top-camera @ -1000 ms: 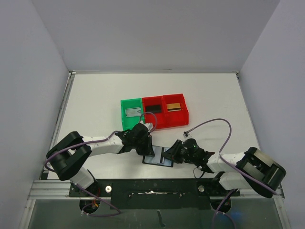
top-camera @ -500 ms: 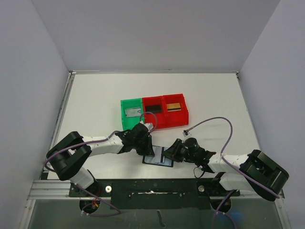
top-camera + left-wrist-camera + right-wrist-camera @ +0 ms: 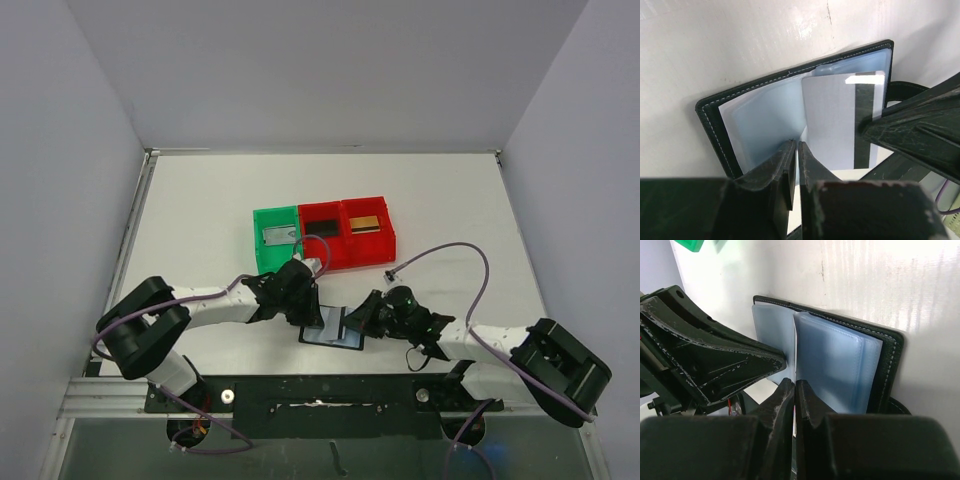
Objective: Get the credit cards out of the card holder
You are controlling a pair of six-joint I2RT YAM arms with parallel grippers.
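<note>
The black card holder (image 3: 336, 334) lies open near the table's front, between both arms. In the left wrist view a pale credit card (image 3: 832, 120) with a black stripe stands up out of its grey-blue pockets (image 3: 765, 120). My left gripper (image 3: 798, 145) is shut on a thin pocket sheet of the holder. My right gripper (image 3: 795, 383) is shut on the edge of that card, which shows edge-on between its fingers. From above, the left gripper (image 3: 312, 311) sits at the holder's left and the right gripper (image 3: 362, 319) at its right. Other cards lie in the bins: silvery-grey (image 3: 277, 235), black (image 3: 320, 227), gold (image 3: 366, 223).
A green bin (image 3: 258, 245) and two red bins (image 3: 345, 252) stand in a row just behind the holder. A purple cable (image 3: 450, 252) loops over the table on the right. The table's front rail (image 3: 320, 392) runs close below the holder.
The right gripper's jaws have closed on the card's edge. The right arm's elbow has slid slightly right and down. The left gripper and the holder have stayed in place.
</note>
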